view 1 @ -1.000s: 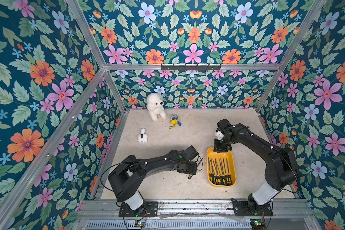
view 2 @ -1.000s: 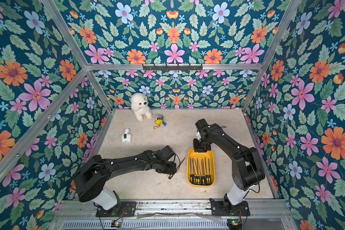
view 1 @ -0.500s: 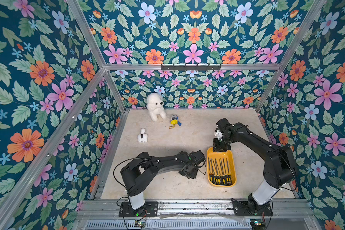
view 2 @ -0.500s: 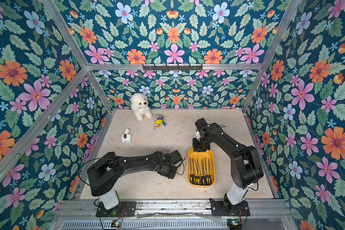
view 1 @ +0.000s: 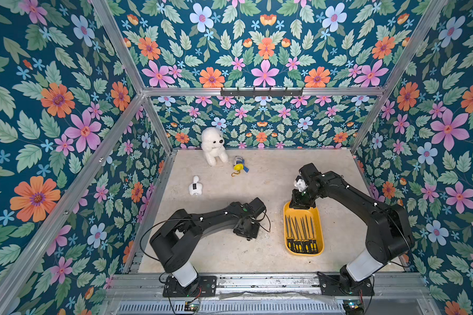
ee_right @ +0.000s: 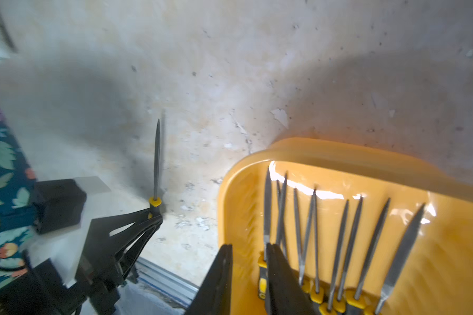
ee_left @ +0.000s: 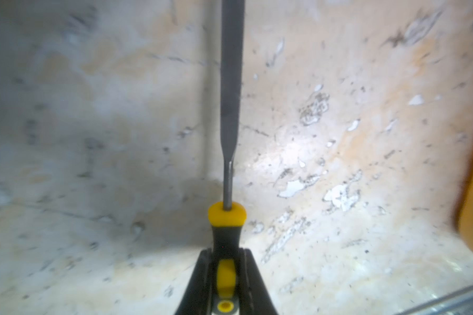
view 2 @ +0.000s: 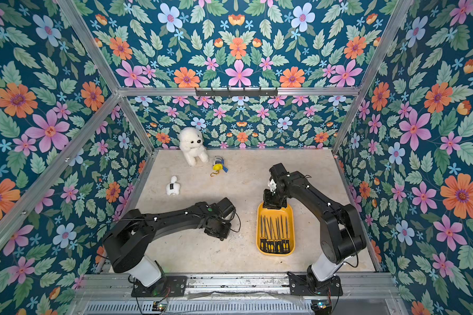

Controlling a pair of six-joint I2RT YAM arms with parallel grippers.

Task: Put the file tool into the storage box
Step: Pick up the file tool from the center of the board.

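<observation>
Table (view 1: 230,259): pale and speckled, with both arms reaching out over it.
Left gripper (ee_left: 225,252): squeezed tight on the black and yellow handle of the file tool (ee_left: 231,81).
File tool: its grey blade sticks straight out past the gripper, low over the table. It is not in the box.
Storage box (ee_right: 339,154): yellow, on the table to the right of the file tool, near it but apart.
Files in box (view 1: 302,246): they lie in a row, handles at the near end.
Right gripper (ee_right: 249,246): in both top views it is at the box's far end. Its 2 fingers have a small gap, 1 outside the wall and 1 over the inside. I cannot tell if they pinch the rim.
Small white toy (view 1: 195,186): farther back on the left.
Yellow key ring toy (view 1: 238,165): near the back.
White fluffy dog (view 1: 213,147): sitting at the back wall.
</observation>
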